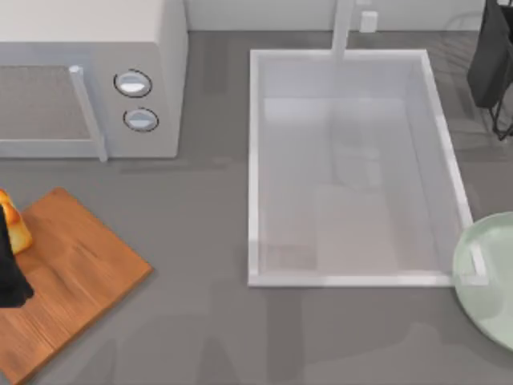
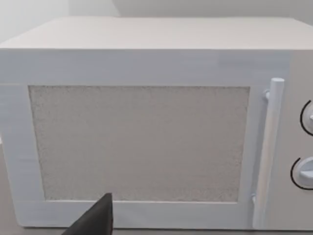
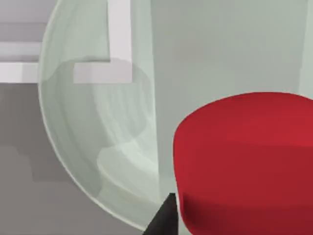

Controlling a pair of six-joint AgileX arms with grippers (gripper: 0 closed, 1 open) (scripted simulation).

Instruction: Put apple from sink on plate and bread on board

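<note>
Overhead, the bread was seen at the far left edge of the table, lying on the far-left side of the board. A dark part of the left gripper was found directly beside the bread and over the board; whether its fingers were parted or closed could not be told, nor whether the loaf was still held. From the left wrist view, a dark finger tip was seen low before the microwave, whose door, handle and two knobs were faced squarely.

The sink was placed right of the microwave, with its faucet post at the far short side. The plate was set at the table's right edge, its rim overlapping the sink's near right corner.

From the right wrist view, the apple was seen very close, over the pale green plate, with one dark finger tip just beside it. Whether the right gripper was clamped on the fruit could not be judged. A dark object with a wire frame was visible by the far right edge.
</note>
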